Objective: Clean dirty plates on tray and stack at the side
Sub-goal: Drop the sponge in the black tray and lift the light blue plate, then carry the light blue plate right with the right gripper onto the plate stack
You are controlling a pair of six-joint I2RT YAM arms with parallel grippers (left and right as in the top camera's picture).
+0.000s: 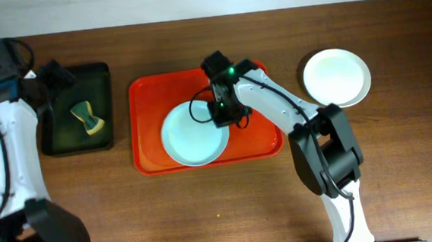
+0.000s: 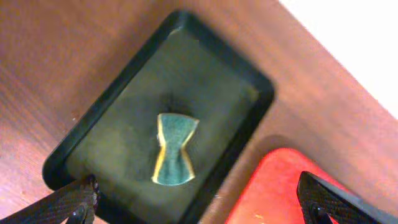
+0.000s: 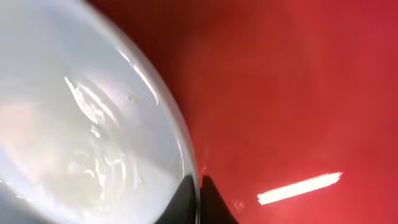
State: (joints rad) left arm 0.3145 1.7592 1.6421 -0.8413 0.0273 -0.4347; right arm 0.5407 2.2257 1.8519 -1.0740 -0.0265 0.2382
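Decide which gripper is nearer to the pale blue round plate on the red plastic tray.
Right. The right gripper pinches the pale blue round plate at its right rim; the left gripper hangs open by the dark rectangular tub, left of the red plastic tray.

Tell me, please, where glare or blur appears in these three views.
Right wrist: a bright glare streak on the tray, wavy reflections on the plate, both soft. Left wrist: the sponge and tub are slightly blurred, and the top right corner is washed out white. Overhead: evenly lit, and sharp except for the blurred left arm.
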